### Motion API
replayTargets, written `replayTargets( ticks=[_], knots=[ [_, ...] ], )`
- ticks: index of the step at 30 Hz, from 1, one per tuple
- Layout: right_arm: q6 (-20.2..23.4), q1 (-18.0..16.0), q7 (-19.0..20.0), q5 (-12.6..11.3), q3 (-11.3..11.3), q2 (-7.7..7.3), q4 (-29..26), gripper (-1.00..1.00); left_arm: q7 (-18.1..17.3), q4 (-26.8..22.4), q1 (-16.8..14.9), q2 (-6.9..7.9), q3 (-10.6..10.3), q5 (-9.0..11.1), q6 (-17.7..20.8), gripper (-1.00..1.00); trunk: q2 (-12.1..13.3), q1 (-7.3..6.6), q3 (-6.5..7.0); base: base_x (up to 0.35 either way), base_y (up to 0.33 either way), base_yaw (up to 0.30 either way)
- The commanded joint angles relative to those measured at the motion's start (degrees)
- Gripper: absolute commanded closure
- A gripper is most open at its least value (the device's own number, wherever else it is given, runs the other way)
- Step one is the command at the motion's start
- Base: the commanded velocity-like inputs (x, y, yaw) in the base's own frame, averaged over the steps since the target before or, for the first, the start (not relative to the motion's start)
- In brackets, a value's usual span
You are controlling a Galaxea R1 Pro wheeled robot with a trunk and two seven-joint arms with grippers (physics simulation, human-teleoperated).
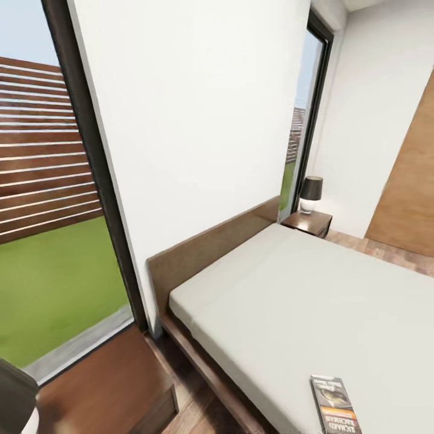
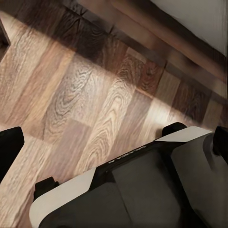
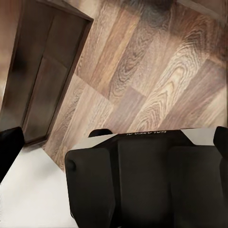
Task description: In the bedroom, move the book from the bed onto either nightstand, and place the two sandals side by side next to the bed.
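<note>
The book [image 1: 335, 405] is seen in the head view lying flat on the white mattress of the bed [image 1: 313, 295], near the mattress's near edge at the bottom of the picture. Its long axis runs roughly away from the camera, and its orange-and-black title band lies at the near end. White lettering is printed on that band, but it appears upside down and too blurred to be read.

A nightstand [image 1: 308, 222] with a dark-shaded lamp [image 1: 311, 194] is shown beyond the far end of the headboard [image 1: 211, 247], beside a tall window. A second nightstand [image 1: 105, 386] stands at the near side of the bed, below a large window [image 1: 42, 199] giving onto grass and a slatted fence.

The wood plank floor [image 2: 85, 99] is shown in the left wrist view, with the bed's dark frame along one edge. In the right wrist view a dark wooden cabinet [image 3: 40, 76] is seen standing on the same floor, and faint lettering on the robot's body cannot be read. The fingers of both grippers are parted.
</note>
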Motion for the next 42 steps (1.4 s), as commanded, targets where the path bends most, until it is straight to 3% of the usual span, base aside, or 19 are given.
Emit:
replayTargets(
  ticks=[1, 30, 42],
  knots=[
    [0.1, -0.1, 0.1, 0.6, -0.5, -0.05, 0.1, -1.0, 0.1, 0.0, 0.0, -0.02, -0.2, -0.6, -0.6, -1.0, -0.1, 0.04, -0.13, 0.0, 0.0, -0.3],
    [0.1, -0.1, 0.1, 0.6, -0.5, -0.05, 0.1, -1.0, 0.1, 0.0, 0.0, -0.01, -0.2, -0.6, -0.6, -1.0, -0.1, 0.04, -0.13, 0.0, 0.0, -0.3],
    [0.1, -0.1, 0.1, 0.6, -0.5, -0.02, 0.1, -1.0, 0.0, 0.0, 0.0, 0.02, -0.2, -0.6, -0.6, -1.0, -0.1, 0.04, -0.13, 0.137, 0.031, -0.3]
  ],
)
